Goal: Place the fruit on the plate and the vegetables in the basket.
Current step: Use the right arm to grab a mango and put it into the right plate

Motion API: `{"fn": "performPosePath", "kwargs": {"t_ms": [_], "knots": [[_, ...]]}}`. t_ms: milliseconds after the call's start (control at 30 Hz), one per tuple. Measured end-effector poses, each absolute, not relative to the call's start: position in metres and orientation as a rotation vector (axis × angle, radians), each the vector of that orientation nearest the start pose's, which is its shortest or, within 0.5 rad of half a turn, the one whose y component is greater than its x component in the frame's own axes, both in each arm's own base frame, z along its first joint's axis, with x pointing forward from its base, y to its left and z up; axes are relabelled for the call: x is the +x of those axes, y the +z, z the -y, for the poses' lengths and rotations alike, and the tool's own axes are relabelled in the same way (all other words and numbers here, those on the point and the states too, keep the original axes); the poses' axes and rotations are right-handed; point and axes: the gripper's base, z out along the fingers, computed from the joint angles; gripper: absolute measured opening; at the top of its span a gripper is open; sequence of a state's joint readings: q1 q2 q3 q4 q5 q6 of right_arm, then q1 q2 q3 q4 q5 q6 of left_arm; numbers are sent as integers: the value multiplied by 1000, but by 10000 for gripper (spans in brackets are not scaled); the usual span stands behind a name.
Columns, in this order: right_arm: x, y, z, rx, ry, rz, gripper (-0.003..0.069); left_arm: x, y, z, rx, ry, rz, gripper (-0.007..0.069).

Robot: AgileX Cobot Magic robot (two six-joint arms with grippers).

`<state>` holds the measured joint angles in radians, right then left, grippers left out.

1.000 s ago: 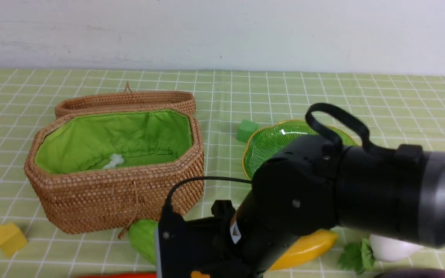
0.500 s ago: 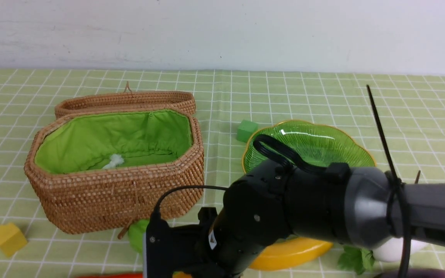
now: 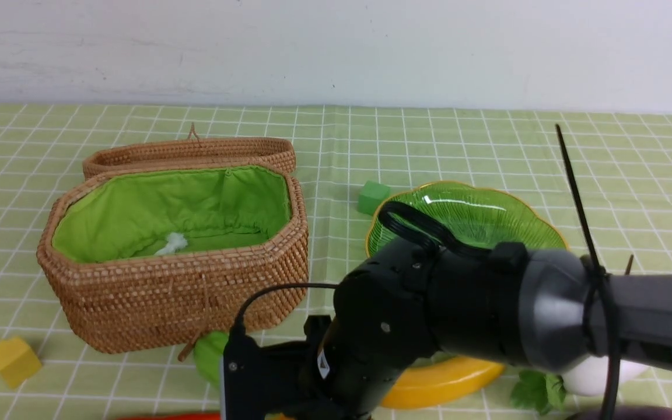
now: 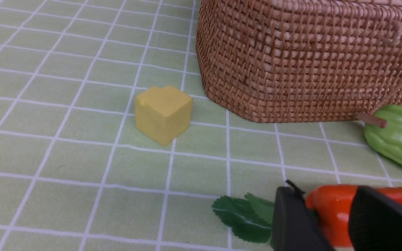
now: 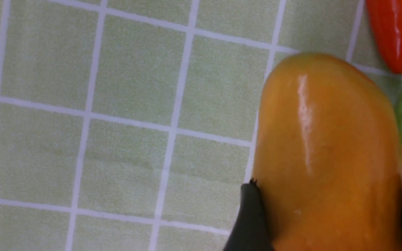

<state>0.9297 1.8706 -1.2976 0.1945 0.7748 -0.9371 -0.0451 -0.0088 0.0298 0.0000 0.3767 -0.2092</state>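
In the right wrist view my right gripper [image 5: 332, 184] is open around the orange mango [image 5: 319, 139], one finger on each side, low over the cloth. My left gripper [image 4: 323, 198] is part open above the long red pepper [image 4: 396, 197] near its leafy stem end, and the pepper lies on the table. The bumpy green gourd [image 4: 400, 139] rests against the wicker basket [image 3: 172, 291], which stands open. Behind my right arm [image 3: 458, 315] sits the green plate [image 3: 470, 210]. The yellow banana [image 3: 447, 379] and white radish [image 3: 590, 376] lie near the front edge.
A yellow cube [image 3: 12, 360] sits left of the basket near the front, and a green cube [image 3: 373, 197] lies beside the plate's far left rim. The basket's lid [image 3: 190, 153] lies folded back behind it. A dark purple piece [image 3: 651, 415] peeks in at the bottom right.
My right arm swung down and to the left a second ago, uncovering most of the plate, and is still moving slowly. The left gripper has not moved.
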Motion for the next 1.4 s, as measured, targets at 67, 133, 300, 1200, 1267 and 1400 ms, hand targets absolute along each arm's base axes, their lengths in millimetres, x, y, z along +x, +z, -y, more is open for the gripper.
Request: {"fn": "performPosePath", "kwargs": {"t_ms": [67,133,300,1200,1267,1400], "knots": [[216,200,-312,-2185,230,-1836,505,53,170,2,-154,-174,-1879,239],[215,204,-311,-2206,240,-1859,503,53,170,2,-154,-174,-1879,239],[216,225,-313,-2187,244,-1828,256,53,170,2,-154,-174,-1879,239],[218,263,-312,-2198,318,-1848,620,53,170,2,-154,-174,-1879,239],[216,255,-309,-2222,317,-1872,668,53,170,2,-154,-174,-1879,239],[212,233,-303,-2244,313,-1915,668,53,170,2,-154,-174,-1879,239]]}}
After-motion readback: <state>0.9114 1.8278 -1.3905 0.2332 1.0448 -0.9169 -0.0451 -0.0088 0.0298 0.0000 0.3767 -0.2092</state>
